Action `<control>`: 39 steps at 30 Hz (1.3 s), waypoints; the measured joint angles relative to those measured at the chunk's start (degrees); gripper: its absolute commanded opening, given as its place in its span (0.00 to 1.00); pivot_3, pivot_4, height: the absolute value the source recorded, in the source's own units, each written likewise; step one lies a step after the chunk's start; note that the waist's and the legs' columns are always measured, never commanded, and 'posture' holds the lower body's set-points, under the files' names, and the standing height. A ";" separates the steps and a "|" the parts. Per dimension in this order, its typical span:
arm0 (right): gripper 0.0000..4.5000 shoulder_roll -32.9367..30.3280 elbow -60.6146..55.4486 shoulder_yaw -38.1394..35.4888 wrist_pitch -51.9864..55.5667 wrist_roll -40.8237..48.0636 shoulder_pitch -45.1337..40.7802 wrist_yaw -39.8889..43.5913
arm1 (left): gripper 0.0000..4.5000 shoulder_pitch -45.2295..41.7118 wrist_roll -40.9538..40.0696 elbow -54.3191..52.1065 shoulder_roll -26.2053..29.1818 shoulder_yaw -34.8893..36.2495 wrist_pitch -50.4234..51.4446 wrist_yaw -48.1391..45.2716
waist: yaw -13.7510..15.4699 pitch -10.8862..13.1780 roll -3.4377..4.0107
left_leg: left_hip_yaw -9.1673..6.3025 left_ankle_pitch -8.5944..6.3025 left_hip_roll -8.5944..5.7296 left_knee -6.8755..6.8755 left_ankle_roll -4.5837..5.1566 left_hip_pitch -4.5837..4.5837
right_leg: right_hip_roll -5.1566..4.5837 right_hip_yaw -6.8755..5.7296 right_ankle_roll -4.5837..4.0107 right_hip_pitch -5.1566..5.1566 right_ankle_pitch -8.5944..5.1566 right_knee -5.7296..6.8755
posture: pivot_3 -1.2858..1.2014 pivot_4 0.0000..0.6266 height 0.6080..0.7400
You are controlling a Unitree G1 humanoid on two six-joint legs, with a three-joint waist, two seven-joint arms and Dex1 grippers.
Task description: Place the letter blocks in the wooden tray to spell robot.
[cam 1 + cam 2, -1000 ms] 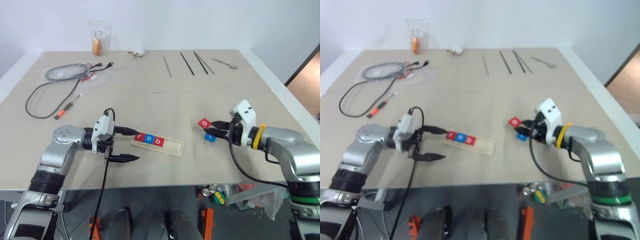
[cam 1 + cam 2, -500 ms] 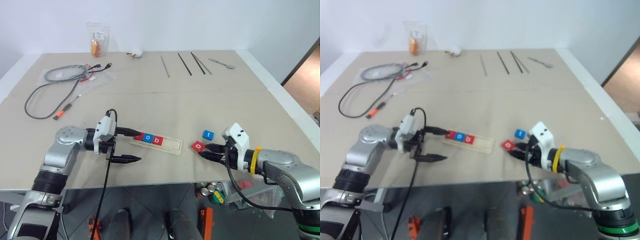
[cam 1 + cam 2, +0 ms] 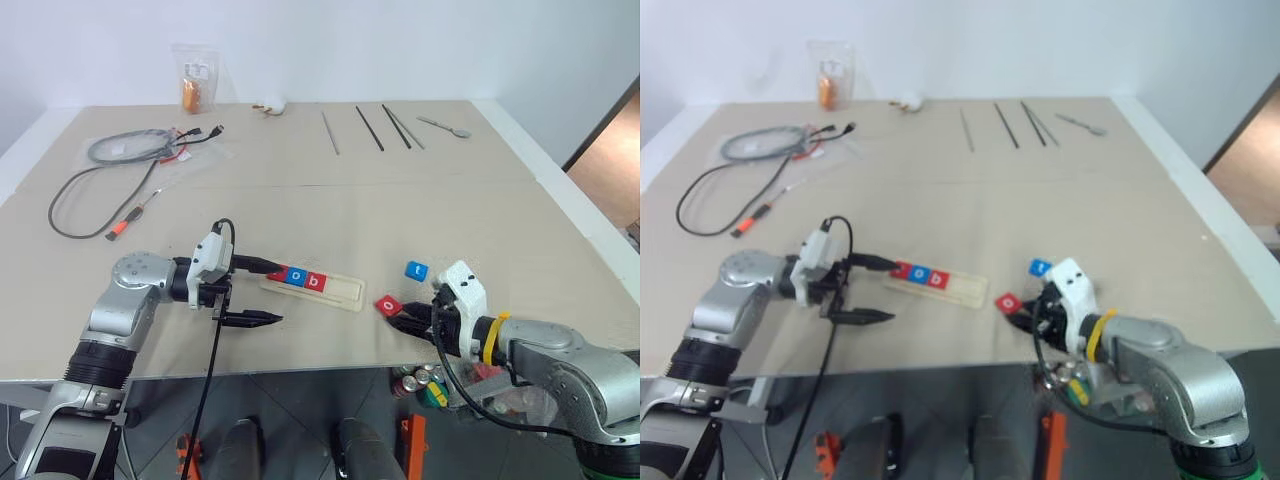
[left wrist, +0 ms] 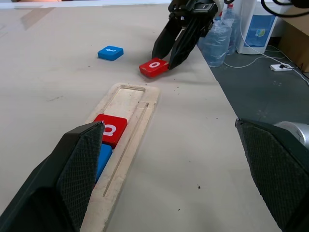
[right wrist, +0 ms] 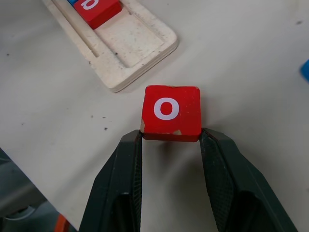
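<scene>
The wooden tray [image 3: 346,293] lies near the table's front edge. At its left end sit a red tile, a blue "o" tile [image 3: 297,275] and a red "b" tile [image 3: 317,281]. The tray's right half [image 4: 129,97] is bare. My right gripper [image 3: 401,315] is shut on a red "o" tile [image 5: 171,112], held low over the table just off the tray's right end. A blue "t" tile [image 3: 416,270] lies loose behind it. My left gripper [image 3: 276,292] stands open, its fingers on either side of the tray's left end.
At the back left lie grey cables [image 3: 125,147] and an orange-handled screwdriver [image 3: 132,217]. A plastic bag [image 3: 197,77] stands at the far edge. Thin rods [image 3: 374,127] and a spoon [image 3: 447,126] lie at the back right. The table's front edge [image 3: 300,366] is close.
My right gripper has come down and leftward with the red "o" tile, from above the blue "t" tile to just off the tray's right end. The left gripper has kept still.
</scene>
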 measured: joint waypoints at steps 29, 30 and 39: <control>0.26 9.41 -8.57 -3.56 15.05 -3.08 -2.00 -19.98 | 1.00 -4.71 1.14 6.90 -3.67 -2.32 -1.72 -3.89 | -0.01 -0.06 -0.10 | -0.01 0.00 0.01 -0.02 0.01 -0.02 | 0.00 -0.01 0.00 -0.01 -0.01 -0.02 | 0.52 0.24 1.00; 0.26 9.42 -8.45 -3.56 15.09 -3.15 -2.14 -19.99 | 1.00 -4.76 1.15 6.91 -3.75 -2.32 -1.99 -3.91 | -0.01 -0.06 -0.10 | -0.01 0.00 0.01 -0.02 0.01 -0.02 | 0.00 -0.01 0.00 -0.01 -0.01 -0.02 | 0.52 0.24 1.00; 0.87 11.20 -8.27 -3.55 16.29 -2.42 -4.32 -18.51 | 1.00 -4.79 1.22 6.96 -3.99 -2.31 -2.44 -3.86 | -0.05 -0.06 -0.10 | -0.01 0.00 0.01 -0.03 0.01 -0.03 | 0.00 -0.01 0.00 -0.02 -0.01 -0.03 | 0.52 0.24 1.00</control>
